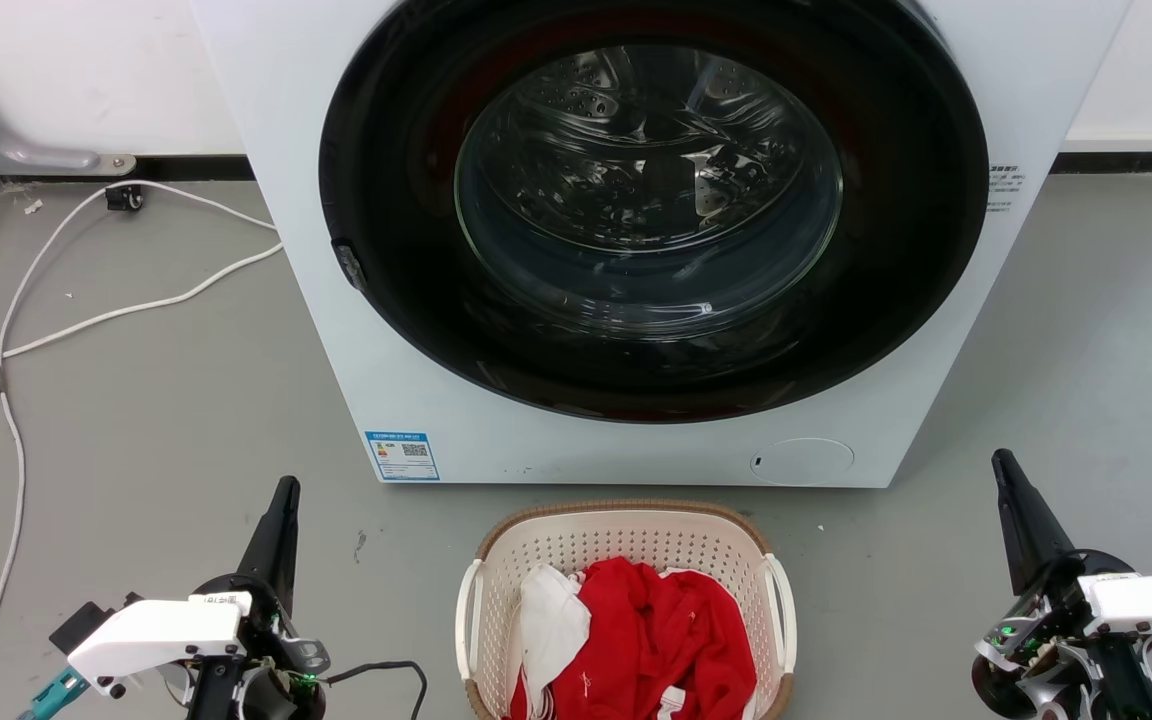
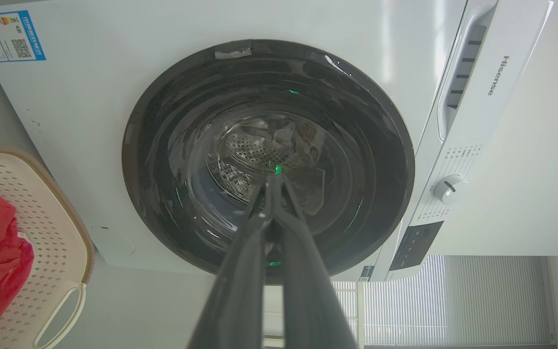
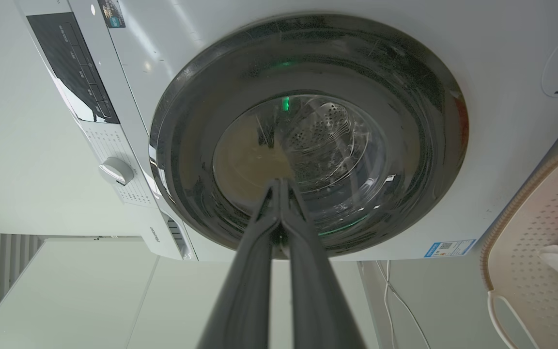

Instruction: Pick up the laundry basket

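Left fingers: my left gripper [image 1: 284,495] stands at the lower left of the head view; fingers pressed together, holding nothing; aimed up the frame at the washing machine [image 1: 416,300]
Basket: the laundry basket [image 1: 626,545] sits on the floor at bottom centre, just before the machine, between my two grippers; a red garment [image 1: 656,630] is heaped inside
Handles: the left handle [image 1: 466,620] faces my left side, the right handle [image 1: 784,610] my right
Long axis: cannot tell; the bottom edge cuts the basket off
Right fingers: my right gripper [image 1: 1004,470] stands at the lower right; fingers also closed on nothing
Bearing: the basket lies inward and lower in the frame from both; the left looks slightly nearer; each arm must swing inward to its own handle
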Controlling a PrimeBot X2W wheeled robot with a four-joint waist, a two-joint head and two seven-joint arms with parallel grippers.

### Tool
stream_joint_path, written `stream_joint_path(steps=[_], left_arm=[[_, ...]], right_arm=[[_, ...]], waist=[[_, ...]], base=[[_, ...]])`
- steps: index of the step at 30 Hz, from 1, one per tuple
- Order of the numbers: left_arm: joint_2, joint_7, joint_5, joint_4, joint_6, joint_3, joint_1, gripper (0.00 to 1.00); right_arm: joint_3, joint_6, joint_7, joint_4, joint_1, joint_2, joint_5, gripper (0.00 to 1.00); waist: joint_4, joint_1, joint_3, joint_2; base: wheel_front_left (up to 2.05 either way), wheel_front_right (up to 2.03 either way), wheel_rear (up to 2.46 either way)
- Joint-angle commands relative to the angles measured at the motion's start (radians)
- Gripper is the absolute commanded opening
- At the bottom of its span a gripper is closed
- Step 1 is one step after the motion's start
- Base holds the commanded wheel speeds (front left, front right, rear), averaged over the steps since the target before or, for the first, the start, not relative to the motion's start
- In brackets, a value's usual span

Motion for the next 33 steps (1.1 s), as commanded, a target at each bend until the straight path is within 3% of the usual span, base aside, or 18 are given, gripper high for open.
stream_joint_path(steps=[1, 33], left_arm=[[-0.001, 0.004, 0.006, 0.001, -0.003, 0.003, -0.011, 0.00], [-0.003, 0.005, 0.009, 0.001, -0.003, 0.007, -0.011, 0.00]], right_arm=[[-0.002, 0.000, 0.001, 0.000, -0.011, 0.003, -0.003, 0.00], [-0.004, 0.000, 0.003, 0.001, -0.011, 0.005, -0.006, 0.00]], waist=[[0.000, 0.0000, 0.000, 0.0000], [0.000, 0.0000, 0.000, 0.0000]], base=[[0.00, 0.00, 0.00], [0.00, 0.00, 0.00]])
